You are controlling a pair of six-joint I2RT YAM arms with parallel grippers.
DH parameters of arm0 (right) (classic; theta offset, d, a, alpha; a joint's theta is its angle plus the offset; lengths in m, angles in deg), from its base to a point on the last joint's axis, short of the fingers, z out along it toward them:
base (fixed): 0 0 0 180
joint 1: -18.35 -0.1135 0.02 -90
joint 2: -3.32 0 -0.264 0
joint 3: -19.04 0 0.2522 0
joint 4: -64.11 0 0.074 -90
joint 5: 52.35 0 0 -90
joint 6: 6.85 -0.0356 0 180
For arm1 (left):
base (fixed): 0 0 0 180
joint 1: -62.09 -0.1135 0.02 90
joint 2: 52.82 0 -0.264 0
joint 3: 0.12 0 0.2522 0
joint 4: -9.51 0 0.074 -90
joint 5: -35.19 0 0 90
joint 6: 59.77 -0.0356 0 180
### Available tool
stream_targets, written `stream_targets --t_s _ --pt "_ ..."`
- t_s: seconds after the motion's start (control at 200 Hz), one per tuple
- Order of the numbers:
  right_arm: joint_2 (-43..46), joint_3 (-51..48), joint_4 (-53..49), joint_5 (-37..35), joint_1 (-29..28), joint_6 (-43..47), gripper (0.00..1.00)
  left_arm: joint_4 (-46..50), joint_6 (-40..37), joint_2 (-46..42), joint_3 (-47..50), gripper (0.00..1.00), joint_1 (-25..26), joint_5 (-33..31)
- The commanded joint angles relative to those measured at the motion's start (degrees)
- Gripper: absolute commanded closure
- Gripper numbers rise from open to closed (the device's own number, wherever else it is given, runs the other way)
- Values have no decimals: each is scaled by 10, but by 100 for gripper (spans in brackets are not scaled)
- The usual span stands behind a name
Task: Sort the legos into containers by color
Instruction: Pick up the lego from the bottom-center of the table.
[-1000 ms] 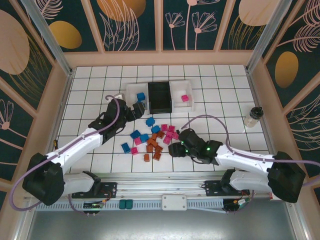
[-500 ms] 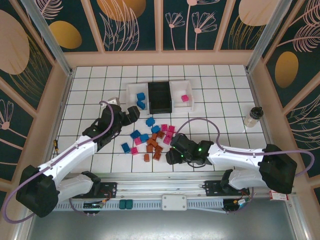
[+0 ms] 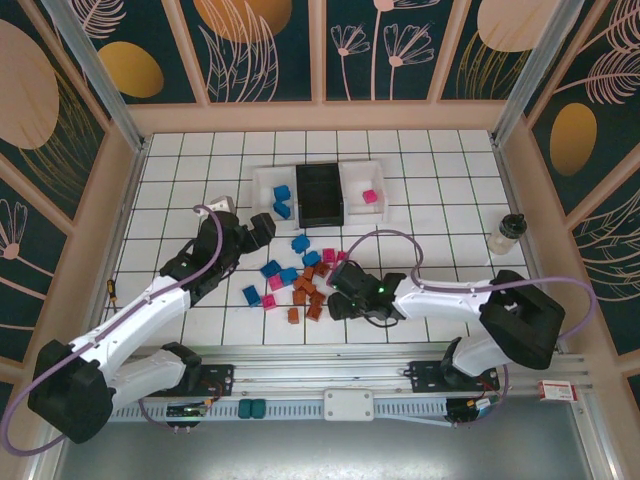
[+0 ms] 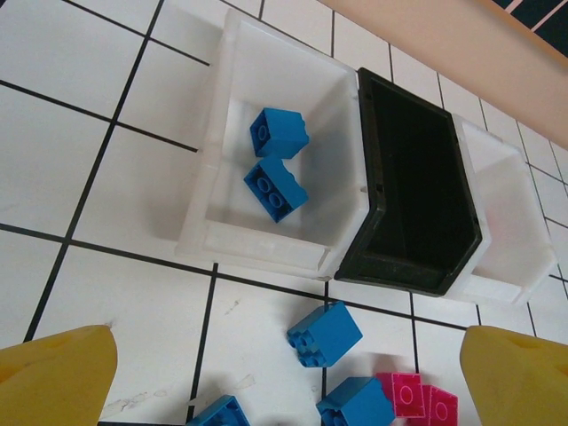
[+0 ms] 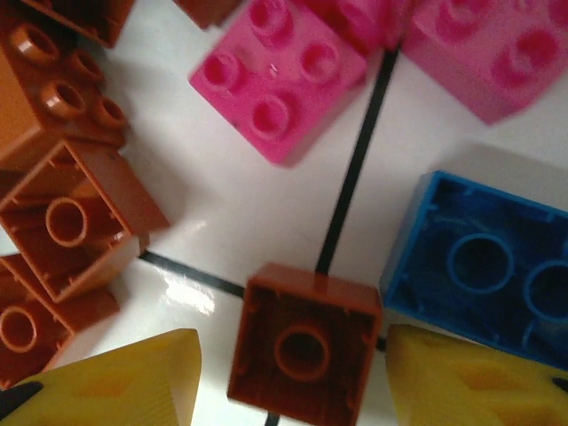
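While the right end effector (image 3: 336, 300) hangs low over the loose legos (image 3: 300, 280) on the tabletop (image 3: 440, 190), its yellow fingers (image 5: 115, 382) stand apart on either side of one orange-brown brick (image 5: 304, 346). A gap shows at one finger and the other is almost touching, so the brick is flanked, not clamped. This brick is square, lies hollow side up and straddles a dark grout line. Just beside it lies a blue brick (image 5: 484, 266), also underside up, with its long axis running across the wrist view and dipping slightly to the right. A pink brick (image 5: 275, 75) beyond lies studs up, turned at an angle to the grout line.

The left end effector (image 3: 262, 228) is spread wide, gripping nothing, and points toward the containers (image 3: 320, 205), whose row runs left to right across the far half of the tabletop. The left white bin (image 4: 217, 191) holds two blue bricks (image 4: 277, 133), lying on their sides. The black bin (image 4: 417, 177) stands in the middle, and the right white bin (image 3: 357, 210) holds one pink piece (image 3: 369, 196).

Compared with a second earlier, the left end effector has drawn back from the left white bin toward the pile. The right arm has mainly lowered its end effector over the pile, turning it slightly.
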Motion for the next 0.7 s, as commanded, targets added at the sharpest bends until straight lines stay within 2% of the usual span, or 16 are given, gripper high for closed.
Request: stream_targets --t_s 0.0,0.2,0.425,0.561,0.696 --pt "-31 23 12 -34 2 22 45 12 6 -4 8 1 -1 -10" --pt "-46 20 8 -47 2 24 57 12 7 -4 10 1 -2 -9" --pt "45 48 9 -38 11 78 71 15 2 -9 12 1 -1 -13" --pt "74 103 43 -12 76 125 73 16 6 -22 20 1 -2 -21" --pt "17 178 103 23 146 159 73 23 14 -37 30 1 -2 -24"
